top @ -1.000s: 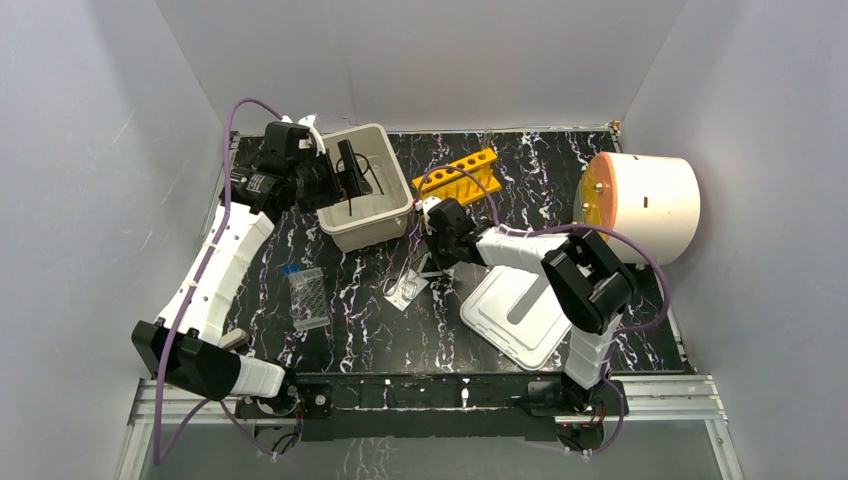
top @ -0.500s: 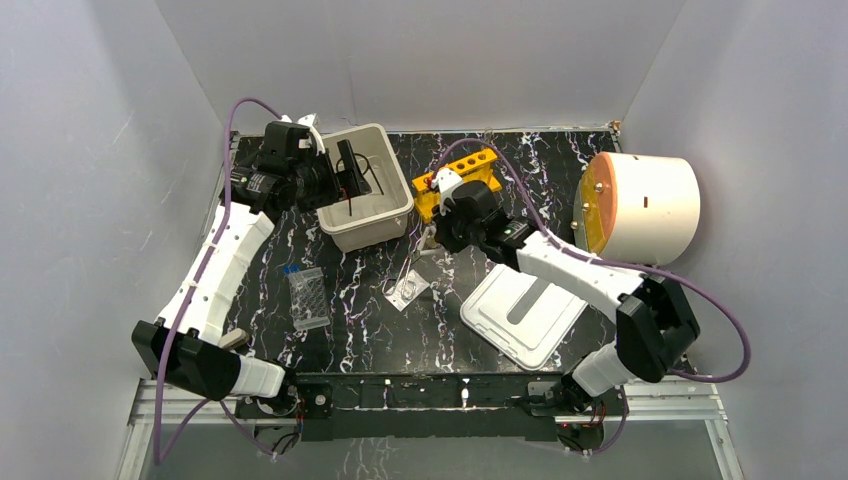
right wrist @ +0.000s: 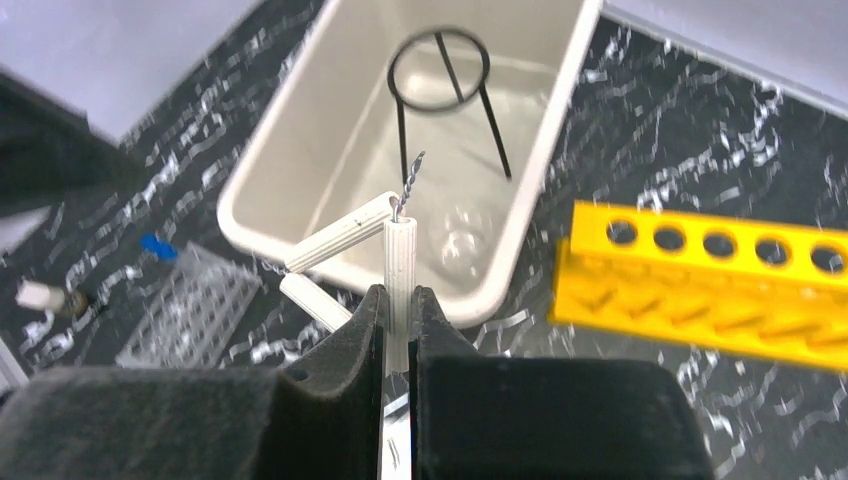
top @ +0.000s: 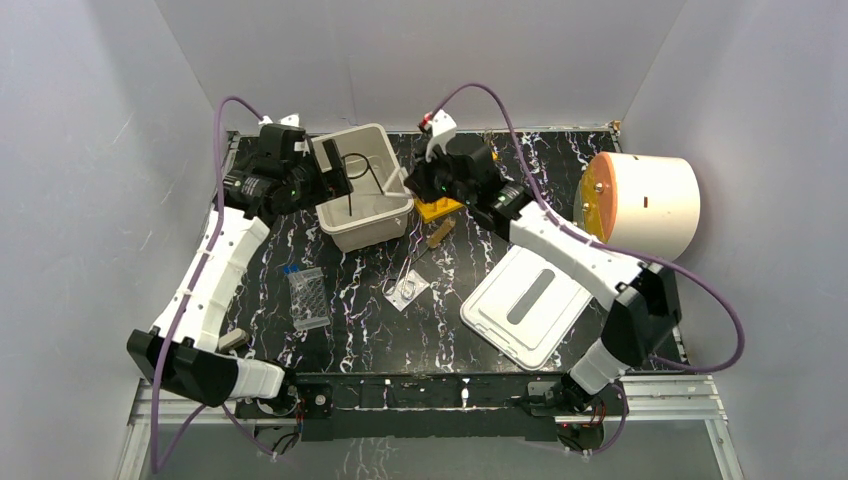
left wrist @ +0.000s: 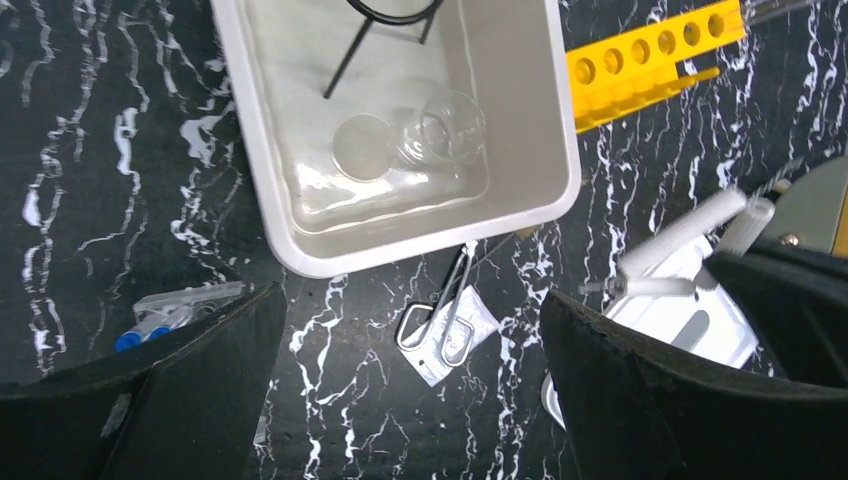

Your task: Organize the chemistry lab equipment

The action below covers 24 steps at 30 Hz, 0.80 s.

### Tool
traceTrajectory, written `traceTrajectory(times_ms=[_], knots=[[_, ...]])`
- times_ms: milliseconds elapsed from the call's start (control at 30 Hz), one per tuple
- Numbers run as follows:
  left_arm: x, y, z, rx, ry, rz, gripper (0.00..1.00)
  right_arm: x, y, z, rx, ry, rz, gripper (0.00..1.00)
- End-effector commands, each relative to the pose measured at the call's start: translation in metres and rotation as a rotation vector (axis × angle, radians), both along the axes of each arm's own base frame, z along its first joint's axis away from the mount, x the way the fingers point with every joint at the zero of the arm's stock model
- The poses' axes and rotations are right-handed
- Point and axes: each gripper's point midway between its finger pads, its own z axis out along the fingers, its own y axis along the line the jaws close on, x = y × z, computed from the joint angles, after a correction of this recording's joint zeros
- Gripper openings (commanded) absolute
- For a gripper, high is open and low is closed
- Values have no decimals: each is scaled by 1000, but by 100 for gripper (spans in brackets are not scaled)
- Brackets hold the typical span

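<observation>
Your right gripper (right wrist: 398, 300) pinches the white triangle (right wrist: 400, 255) just beside the white bin (right wrist: 340, 110); your left gripper (left wrist: 410, 300) hangs spread wide at its other side.

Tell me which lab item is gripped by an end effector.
The white triangle, pinched in the right end effector. The black wire ring stand sits in the white bin, and the thin metal tweezers lie on the table.

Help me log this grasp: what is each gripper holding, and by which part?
The right gripper pinches the white triangle by one of its white tubes, near that tube's end. The left gripper is open, holding nothing.
</observation>
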Motion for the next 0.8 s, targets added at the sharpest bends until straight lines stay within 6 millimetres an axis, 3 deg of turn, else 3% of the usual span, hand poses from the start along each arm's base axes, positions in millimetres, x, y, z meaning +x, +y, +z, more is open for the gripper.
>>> traceTrajectory(times_ms=[0,200,400,600,767], knots=[[-10,28,43,33,-132,110,98,23,40,34,112,-62,3,0],[-21,49,74,45,-239,200,98,38,75,16,41,-82,-9,0],[-30,72,84,90,-273,305,98,37,115,-31,-78,-38,45,0],[-31,74,83,107,-271,299,98,46,142,-60,-142,-5,57,0],[-30,74,80,127,-267,293,98,48,152,-92,-210,53,61,0]])
